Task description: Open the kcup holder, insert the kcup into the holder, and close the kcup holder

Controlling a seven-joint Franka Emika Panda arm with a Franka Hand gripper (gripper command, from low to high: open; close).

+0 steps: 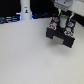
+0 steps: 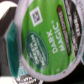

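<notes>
kcup (image 2: 42,42) between gripper (image 1: 62,21) fingers | above kcup holder (image 1: 60,34)

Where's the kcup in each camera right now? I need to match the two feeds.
Exterior view: the kcup is a small white pod under the end effector, above the black kcup holder, toward the exterior view's upper right.
Wrist view: the kcup fills most of the frame, its green "Dark Magic" lid facing the camera.
Shared landmark: the kcup itself; nothing else clearly matches.
</notes>
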